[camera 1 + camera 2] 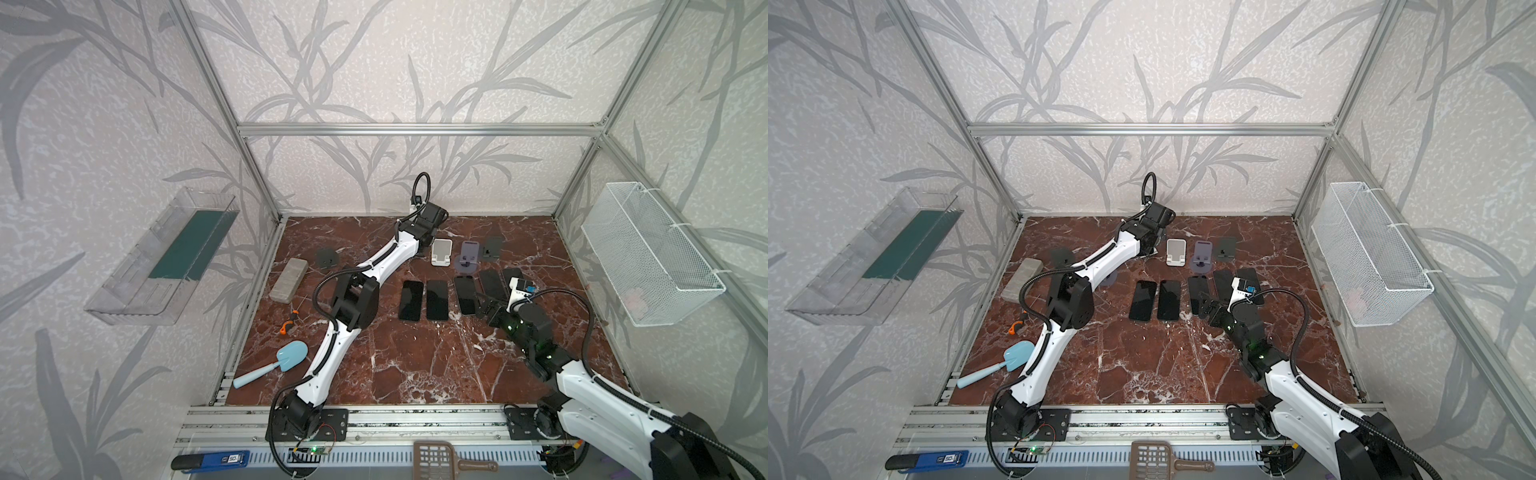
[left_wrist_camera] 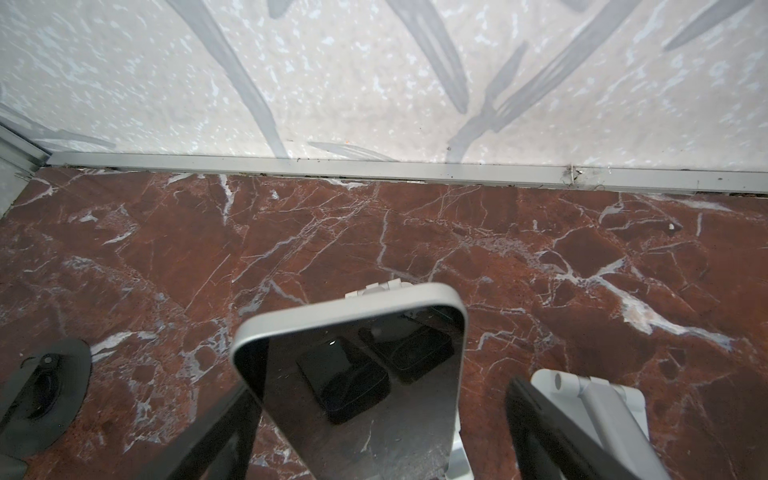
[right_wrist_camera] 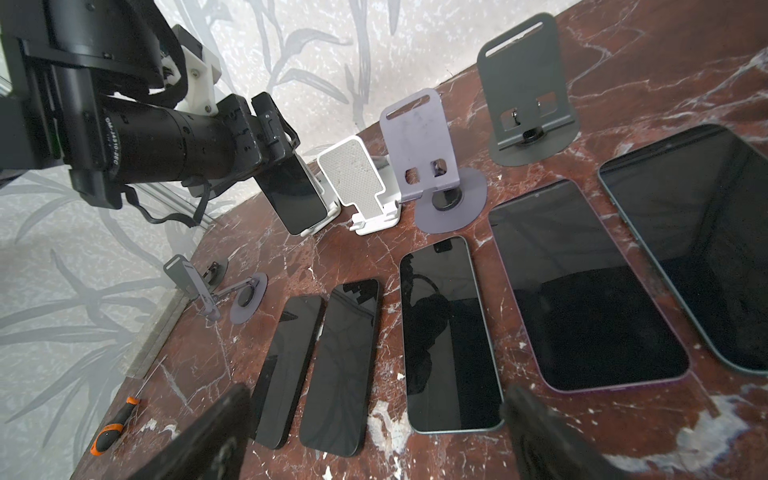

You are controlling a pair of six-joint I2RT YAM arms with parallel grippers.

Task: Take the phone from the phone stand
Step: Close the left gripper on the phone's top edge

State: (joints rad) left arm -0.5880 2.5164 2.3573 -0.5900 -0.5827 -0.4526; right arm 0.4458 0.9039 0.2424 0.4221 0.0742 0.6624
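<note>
Red marble table (image 1: 415,365) — five phones (image 1: 437,300) flat, stands (image 1: 441,252) behind.

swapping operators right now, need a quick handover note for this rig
Left gripper: open, jaws either side of the phone at the back of the table, not clamped yet.
Right gripper: open and empty, above the row of flat phones.
The phone leans on its stand.
Done: five phones lie flat on the table; the empty stands beside it hold nothing.
Left to do: close on the phone, lift it off its stand, lay it down.
</note>
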